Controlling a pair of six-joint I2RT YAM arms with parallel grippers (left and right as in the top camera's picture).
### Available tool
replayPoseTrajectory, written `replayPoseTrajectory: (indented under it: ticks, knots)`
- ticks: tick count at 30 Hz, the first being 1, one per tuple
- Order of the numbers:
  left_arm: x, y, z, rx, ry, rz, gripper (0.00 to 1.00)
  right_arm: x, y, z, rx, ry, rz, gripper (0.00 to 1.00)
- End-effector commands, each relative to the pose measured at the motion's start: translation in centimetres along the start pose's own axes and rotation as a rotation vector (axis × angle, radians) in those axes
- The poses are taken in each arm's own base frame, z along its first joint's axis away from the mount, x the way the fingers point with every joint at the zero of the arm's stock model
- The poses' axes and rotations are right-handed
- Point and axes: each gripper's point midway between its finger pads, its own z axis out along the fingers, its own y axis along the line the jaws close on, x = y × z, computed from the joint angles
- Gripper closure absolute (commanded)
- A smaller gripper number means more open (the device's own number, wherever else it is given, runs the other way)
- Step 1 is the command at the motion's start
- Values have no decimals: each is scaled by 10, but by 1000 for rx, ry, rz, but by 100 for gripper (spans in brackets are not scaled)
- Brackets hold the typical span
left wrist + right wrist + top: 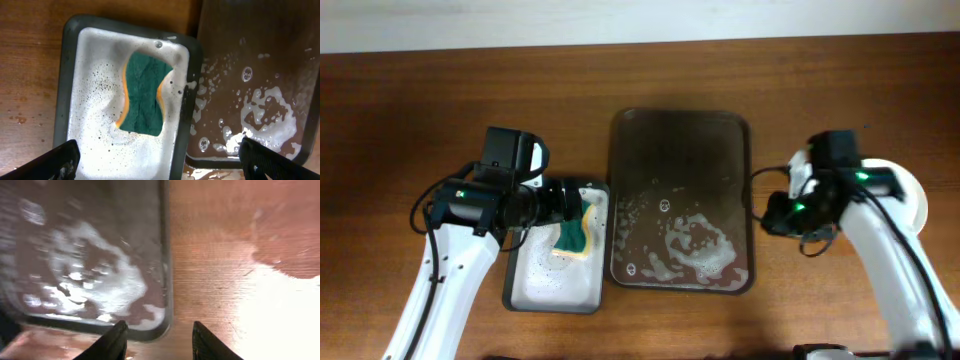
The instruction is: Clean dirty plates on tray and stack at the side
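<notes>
The dark brown tray (680, 130) lies in the middle of the table with only white foam and water on it; no plate lies on it. White plates (916, 195) rest on the table to its right, mostly hidden under my right arm, so I cannot tell how many. My right gripper (775, 215) is open and empty over the table just right of the tray. My left gripper (582, 205) is wide open and empty above the green and yellow sponge (144, 92). The sponge lies in the small grey tray (75, 75).
The grey tray (525, 290) with soapy water sits close against the brown tray's left side (260, 60). Wet patches show on the wooden table right of the brown tray (290, 250). A bright white patch (280, 315) fills the lower right of the right wrist view.
</notes>
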Motion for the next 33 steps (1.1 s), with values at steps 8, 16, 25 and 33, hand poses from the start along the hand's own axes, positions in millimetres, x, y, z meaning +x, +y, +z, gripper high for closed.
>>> replayPoseTrajectory:
  ticks: [8,16,25,33]
  knots:
    - [-6,-3,-6,14,-23,4,0,17,-4,97,-21,235,-33,72]
    - [-6,-3,-6,14,-23,4,0,7,-38,103,214,153,21,96]
    - [-6,-3,-6,14,-23,4,0,-15,-77,88,458,54,-13,96]
    - [-6,-3,-6,14,-23,4,0,-39,-58,96,357,-4,-223,96]
